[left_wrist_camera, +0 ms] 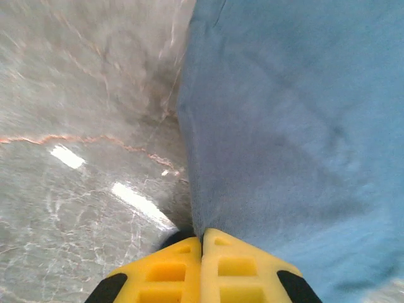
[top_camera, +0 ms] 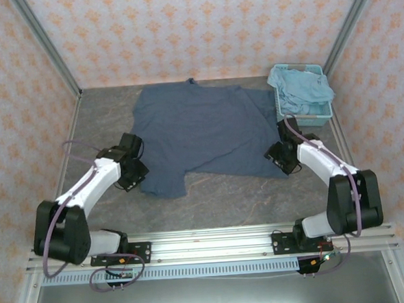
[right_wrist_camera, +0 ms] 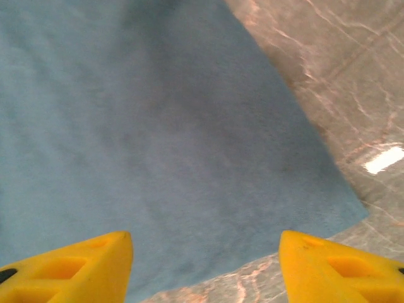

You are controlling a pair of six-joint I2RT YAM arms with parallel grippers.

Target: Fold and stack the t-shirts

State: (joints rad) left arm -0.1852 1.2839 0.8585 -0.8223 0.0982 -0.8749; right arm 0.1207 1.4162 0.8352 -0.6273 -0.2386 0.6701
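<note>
Largest, under everything: the grey marbled table (top_camera: 218,198). On it, spread out nearly flat, the dark slate-blue t-shirt (top_camera: 201,131); fills the middle of the table, reaches toward 12 o'clock, and sends one flap down toward 7 o'clock. At 2 o'clock from this shirt, just beside its edge, the light blue basket (top_camera: 310,119); holds the pale sky-blue t-shirt (top_camera: 304,90), crumpled and heaped up to the rim.

Next the left arm (top_camera: 81,193), reaching in from 7 o'clock, and the right arm (top_camera: 333,167), reaching in from 5 o'clock.

At the 8 o'clock edge of the dark shirt, the left gripper (top_camera: 138,172). Seen from the wrist, the same left gripper (left_wrist_camera: 202,235) with yellow fingers (left_wrist_camera: 246,271) pressed together, pinching the side edge of the cloth where it meets the bare table.

At the 4 o'clock corner of the same shirt, the right gripper (top_camera: 281,157). Seen from its wrist, the right gripper (right_wrist_camera: 205,235) with fingers (right_wrist_camera: 82,265) spread wide over the cloth. Touching the cloth or not: cannot tell.
</note>
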